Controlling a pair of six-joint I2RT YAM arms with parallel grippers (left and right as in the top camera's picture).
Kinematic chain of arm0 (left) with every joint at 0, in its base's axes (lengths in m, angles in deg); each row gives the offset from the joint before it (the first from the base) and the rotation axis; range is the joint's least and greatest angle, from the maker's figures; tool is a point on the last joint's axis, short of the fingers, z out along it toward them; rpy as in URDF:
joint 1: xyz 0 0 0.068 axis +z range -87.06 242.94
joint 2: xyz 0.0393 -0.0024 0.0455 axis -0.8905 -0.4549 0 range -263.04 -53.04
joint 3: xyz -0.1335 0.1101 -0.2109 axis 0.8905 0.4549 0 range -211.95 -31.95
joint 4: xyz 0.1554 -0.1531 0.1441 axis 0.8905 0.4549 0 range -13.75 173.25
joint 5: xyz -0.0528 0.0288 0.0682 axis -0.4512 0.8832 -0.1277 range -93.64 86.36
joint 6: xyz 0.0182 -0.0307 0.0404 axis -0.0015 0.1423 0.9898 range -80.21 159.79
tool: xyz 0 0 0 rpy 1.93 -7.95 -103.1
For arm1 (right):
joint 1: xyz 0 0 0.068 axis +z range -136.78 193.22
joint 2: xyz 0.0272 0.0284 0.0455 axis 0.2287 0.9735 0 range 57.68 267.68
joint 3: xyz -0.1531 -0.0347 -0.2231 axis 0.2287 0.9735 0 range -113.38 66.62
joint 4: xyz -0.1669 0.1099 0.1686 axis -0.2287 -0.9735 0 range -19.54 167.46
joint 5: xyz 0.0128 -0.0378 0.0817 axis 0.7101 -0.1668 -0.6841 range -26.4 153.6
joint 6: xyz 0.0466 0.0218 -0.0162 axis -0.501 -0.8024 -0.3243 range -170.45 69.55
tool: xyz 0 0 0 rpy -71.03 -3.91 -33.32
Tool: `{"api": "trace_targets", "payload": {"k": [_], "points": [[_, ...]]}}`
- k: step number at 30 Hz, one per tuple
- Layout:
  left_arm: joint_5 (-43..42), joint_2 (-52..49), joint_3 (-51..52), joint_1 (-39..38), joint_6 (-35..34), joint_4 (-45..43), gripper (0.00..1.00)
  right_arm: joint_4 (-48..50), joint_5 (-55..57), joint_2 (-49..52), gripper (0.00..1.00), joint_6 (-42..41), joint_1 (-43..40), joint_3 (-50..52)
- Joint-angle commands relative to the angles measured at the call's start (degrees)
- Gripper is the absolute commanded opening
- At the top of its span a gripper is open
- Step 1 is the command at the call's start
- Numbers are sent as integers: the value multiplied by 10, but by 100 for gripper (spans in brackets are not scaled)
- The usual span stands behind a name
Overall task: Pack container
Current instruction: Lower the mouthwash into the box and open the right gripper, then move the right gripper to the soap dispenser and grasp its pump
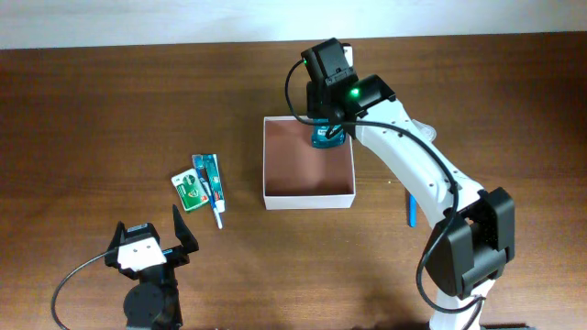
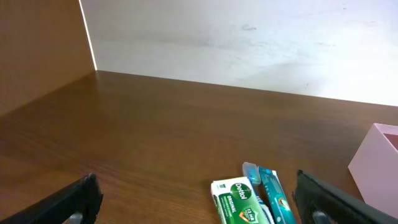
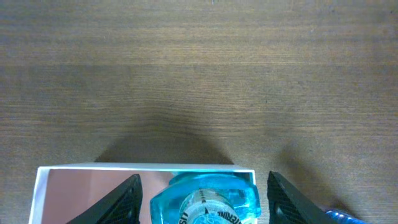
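The container [image 1: 307, 198], a square shallow white box with a pinkish-brown inside, sits mid-table. A teal mouthwash bottle [image 1: 326, 137] stands upright in its far right corner. My right gripper [image 3: 205, 199] is open, its fingers on either side of the bottle [image 3: 205, 202] without touching it, above the container's far rim [image 3: 93, 169]. My left gripper [image 1: 151, 231] is open and empty near the front left. It faces a green soap box [image 2: 239, 200] and a teal toothpaste box [image 2: 273, 196].
The soap box [image 1: 190, 189], the toothpaste box [image 1: 210, 179] and a toothbrush [image 1: 218, 213] lie together left of the container. A blue stick-like item [image 1: 411, 209] lies right of the container. The container's corner [image 2: 373, 163] shows in the left wrist view.
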Motion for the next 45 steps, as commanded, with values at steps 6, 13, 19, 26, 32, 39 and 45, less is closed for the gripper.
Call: {"api": "trace_targets", "payload": {"k": [6, 13, 19, 26, 32, 39, 45], "points": [[-2, 3, 7, 3, 11, -2, 99, -78, 28, -81, 64, 40, -24, -97], [-2, 3, 7, 3, 11, -2, 99, -278, 27, -146, 75, 61, -158, -121], [-2, 3, 7, 3, 11, -2, 99, -348, -107, -150, 78, 257, -238, -114], [-2, 3, 7, 3, 11, -2, 99, -385, -228, -137, 82, 393, -256, -76], [-2, 3, 7, 3, 11, -2, 99, -359, -229, -137, 82, 433, -256, 1], [-2, 3, 7, 3, 11, -2, 99, -271, -190, -135, 76, 433, -274, 52], [-2, 3, 7, 3, 11, -2, 99, -212, -182, -119, 80, 433, -294, 88]]}}
